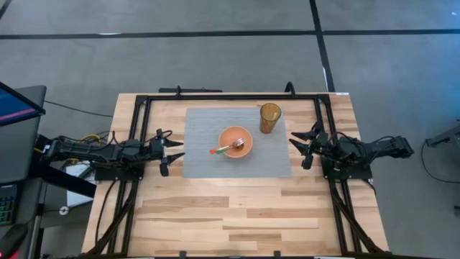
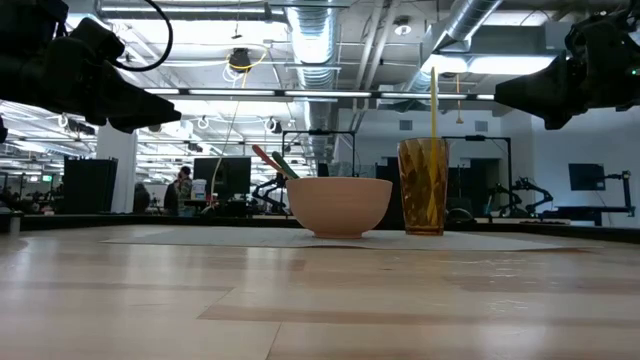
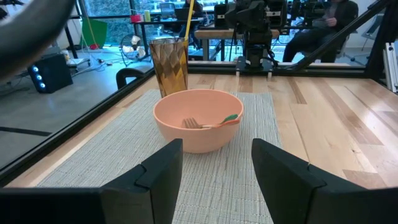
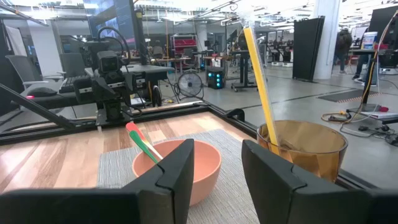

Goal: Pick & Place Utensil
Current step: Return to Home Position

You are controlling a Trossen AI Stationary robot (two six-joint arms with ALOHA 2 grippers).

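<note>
A fork (image 1: 228, 149) and another utensil, one with a red handle and one with a green handle, lie in a salmon bowl (image 1: 236, 142): the fork's tines are inside the bowl and both handles lean on the rim toward the table's left. The fork also shows in the left wrist view (image 3: 211, 122) and the right wrist view (image 4: 143, 142). The bowl stands on a grey placemat (image 1: 208, 160). An amber cup (image 1: 270, 117) with a yellow straw stands on the mat's far right part. My left gripper (image 1: 175, 151) is open at the mat's left edge. My right gripper (image 1: 296, 147) is open at the mat's right edge. Both are empty.
A black frame (image 1: 230, 97) runs round the work area on the wooden table (image 1: 237, 216). The near half of the table is bare wood. A monitor (image 1: 18, 129) stands off the table's left side.
</note>
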